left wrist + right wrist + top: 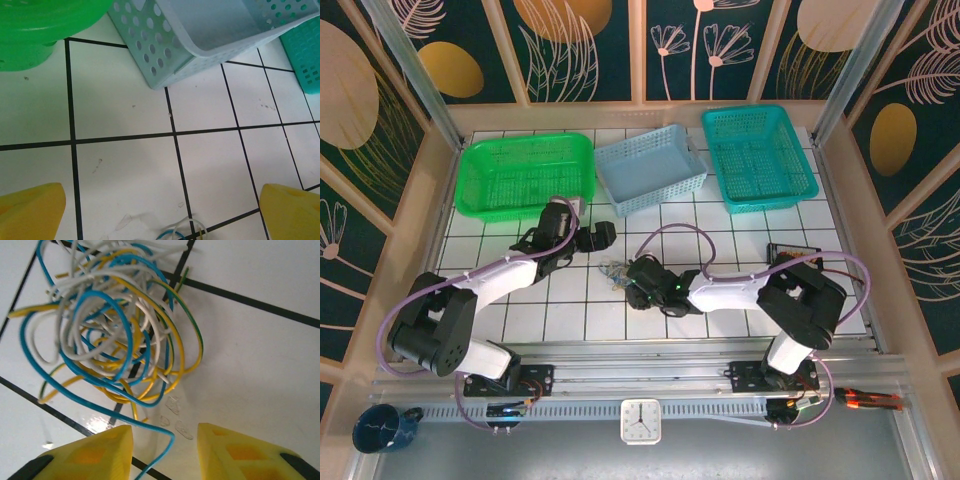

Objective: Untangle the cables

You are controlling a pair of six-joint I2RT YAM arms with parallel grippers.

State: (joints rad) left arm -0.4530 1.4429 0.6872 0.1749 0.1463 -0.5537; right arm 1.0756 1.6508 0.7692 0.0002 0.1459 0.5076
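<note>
The cables (617, 270) lie as one small knot of blue, yellow and whitish wires on a white tile between the arms. Seen from the right wrist, the tangle (115, 335) spreads just ahead of my right gripper (165, 447). Its yellow fingers (95, 455) stand apart, and one loose blue wire end curls through the gap without being pinched. My right gripper (632, 281) sits at the knot's right side. My left gripper (595, 238) hovers up and to the left of the knot, wide open (162, 205), with a few wire loops (185, 232) at the bottom edge.
Three baskets line the back of the table: green (525, 175), light blue (650, 165) and teal (758, 155). The light blue basket (200, 35) is close ahead of the left gripper. A blue mug (382, 428) and a clock (640, 421) sit beyond the front rail.
</note>
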